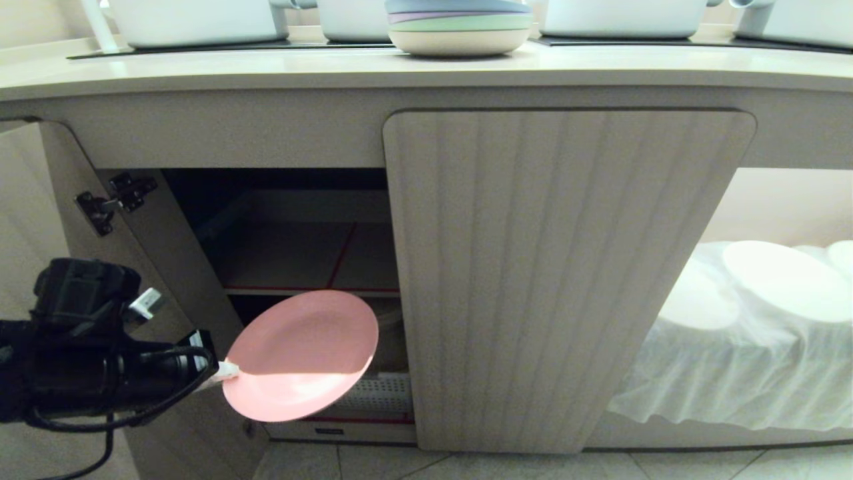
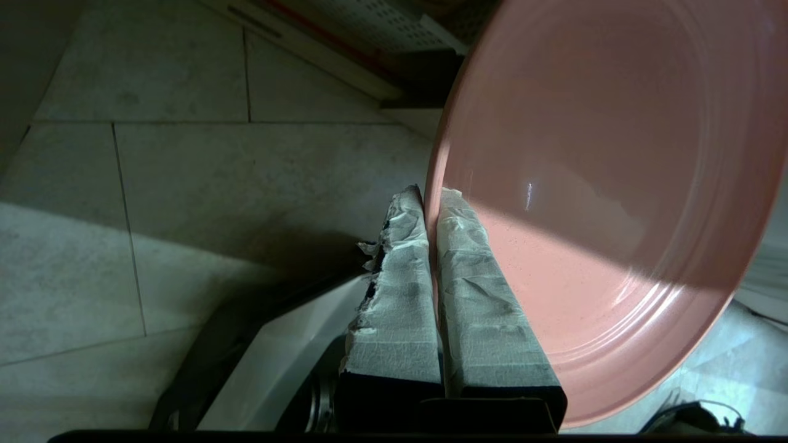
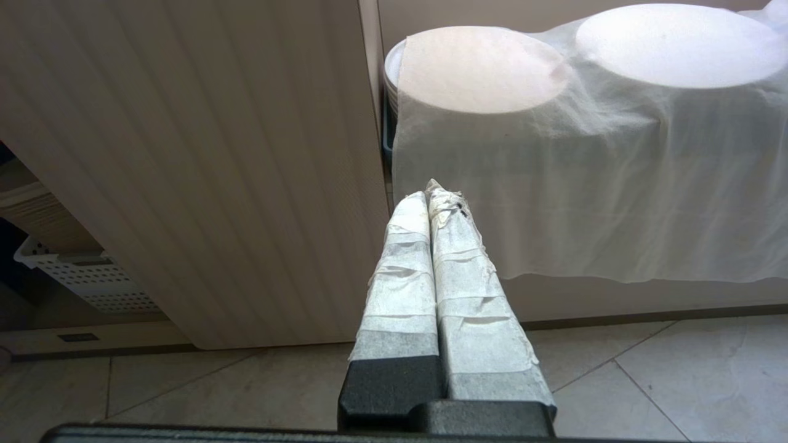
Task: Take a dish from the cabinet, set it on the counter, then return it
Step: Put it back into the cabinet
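Note:
The pink dish (image 1: 300, 353) hangs in the air in front of the open left half of the cabinet (image 1: 293, 247), tilted, below its red-edged shelf. My left gripper (image 1: 226, 372) is shut on the dish's left rim. In the left wrist view the taped fingers (image 2: 400, 271) pinch the rim of the dish (image 2: 603, 203) between them, over the tiled floor. The cream counter (image 1: 426, 67) runs along the top. My right gripper (image 3: 431, 191) is shut and empty, out of the head view.
A stack of pastel plates (image 1: 460, 27) and white pots (image 1: 200, 20) stand on the counter. The left door (image 1: 40, 227) stands swung open beside my left arm. A white perforated basket (image 1: 376, 397) sits low inside the cabinet. To the right, white-draped plates (image 1: 780, 280) fill an open recess.

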Motion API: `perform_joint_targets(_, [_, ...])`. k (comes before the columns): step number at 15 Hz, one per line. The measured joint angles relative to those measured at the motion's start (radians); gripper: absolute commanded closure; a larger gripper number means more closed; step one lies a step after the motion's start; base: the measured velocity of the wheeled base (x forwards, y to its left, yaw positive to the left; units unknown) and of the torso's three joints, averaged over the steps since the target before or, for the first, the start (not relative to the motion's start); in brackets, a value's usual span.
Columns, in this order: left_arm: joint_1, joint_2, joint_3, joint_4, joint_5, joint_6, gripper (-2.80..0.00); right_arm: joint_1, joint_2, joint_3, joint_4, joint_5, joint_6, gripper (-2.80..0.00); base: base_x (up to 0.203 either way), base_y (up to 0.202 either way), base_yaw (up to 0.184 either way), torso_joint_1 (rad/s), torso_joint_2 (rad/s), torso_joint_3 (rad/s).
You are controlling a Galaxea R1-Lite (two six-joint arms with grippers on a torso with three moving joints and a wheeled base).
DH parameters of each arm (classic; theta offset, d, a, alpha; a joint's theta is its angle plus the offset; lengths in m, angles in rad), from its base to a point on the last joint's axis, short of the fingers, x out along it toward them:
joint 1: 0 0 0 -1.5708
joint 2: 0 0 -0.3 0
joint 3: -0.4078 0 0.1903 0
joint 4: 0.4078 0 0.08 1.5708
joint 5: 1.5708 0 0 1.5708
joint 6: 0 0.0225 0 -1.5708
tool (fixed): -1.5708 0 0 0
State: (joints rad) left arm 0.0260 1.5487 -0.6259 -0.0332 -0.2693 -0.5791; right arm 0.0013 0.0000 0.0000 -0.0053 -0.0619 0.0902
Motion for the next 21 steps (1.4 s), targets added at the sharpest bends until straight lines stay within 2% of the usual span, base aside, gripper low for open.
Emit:
perform_joint_targets(5, [-0.013,0.167,-0.167,-0.005,0.037,-0.022,0.00,0.000,0.000,0.000,0.000,0.000,0.000,0.00,0.000,0.000,0.000,0.000,0.00,0.000])
perform_joint_targets(13, [-0.105,0.380,-0.381,-0.011,0.139,-0.196,0.00,0.000,0.000,0.000,0.000,0.000,0.000,0.00,0.000,0.000,0.000,0.000,0.00,0.000])
perform_joint_targets(17, [-0.120,0.450,-0.421,-0.113,0.179,-0.227,0.00,0.000,0.000,0.000,0.000,0.000,0.000,0.00,0.000,0.000,0.000,0.000,0.00,0.000])
perform_joint_targets(21, [-0.120,0.496,-0.447,-0.120,0.194,-0.238,0.00,0.000,0.000,0.000,0.000,0.000,0.000,0.00,0.000,0.000,0.000,0.000,0.00,0.000])
